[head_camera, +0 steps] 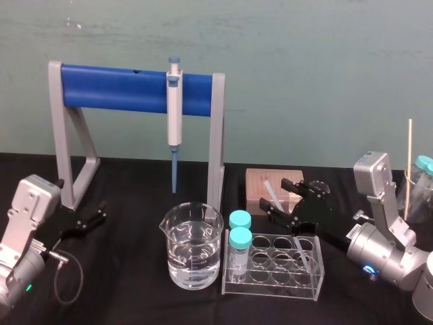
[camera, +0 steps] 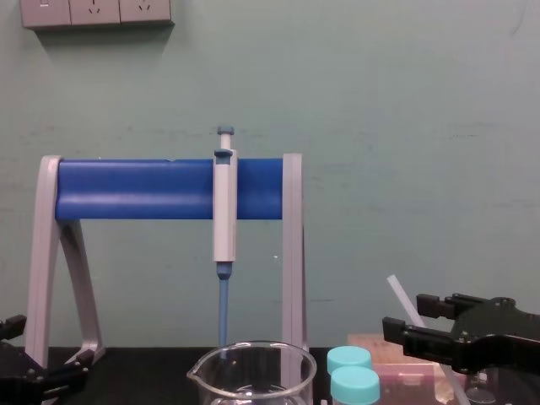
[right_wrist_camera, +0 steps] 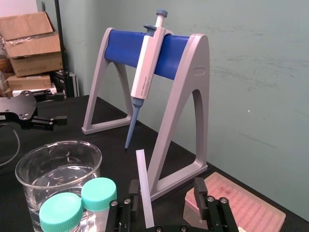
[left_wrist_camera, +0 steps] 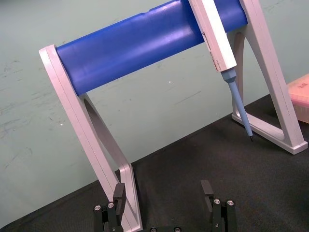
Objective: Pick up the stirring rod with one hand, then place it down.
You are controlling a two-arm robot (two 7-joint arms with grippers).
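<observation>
Right gripper: the black jointed right gripper point(right_wrist_camera: 165, 188) hovers in front of and to the right of the right leg of the grey stand with the blue crossbar point(head_camera: 115, 88). Its fingers are spread apart and clamp nothing.
Stirring rod: the long, translucent white stirring rod point(right_wrist_camera: 144, 183) leans tilted, its upper part between the spread fingers. It is close beside one finger and well apart from the other; whether it touches cannot be told.
Rod's foot: it sits in the right part of the clear plastic tube rack point(head_camera: 274, 281), in front of the stand's right leg.
Room at the gripper: a free gap lies on the rod's far-finger side. The pink ribbed tip box point(head_camera: 260, 183) sits just behind the gripper, beside the stand's right leg.
Rack neighbours: two teal-capped vials point(head_camera: 239, 238) stand at the rack's stand-side end, and a clear glass beaker of water point(head_camera: 191, 254) is just beyond them, below the crossbar.
Pipette: the grey-white pipette with a blue tip point(head_camera: 174, 115) hangs from the crossbar, its tip behind the beaker.
Left gripper: the black left gripper point(left_wrist_camera: 163, 191) rests low by the stand's left leg, fingers apart and holding nothing.
Open room: bare black tabletop point(head_camera: 135, 298) lies in front of the stand, between the left gripper and the beaker.
Right edge: a thin pale stick point(head_camera: 409, 162) stands upright in glassware far right of the stand.
</observation>
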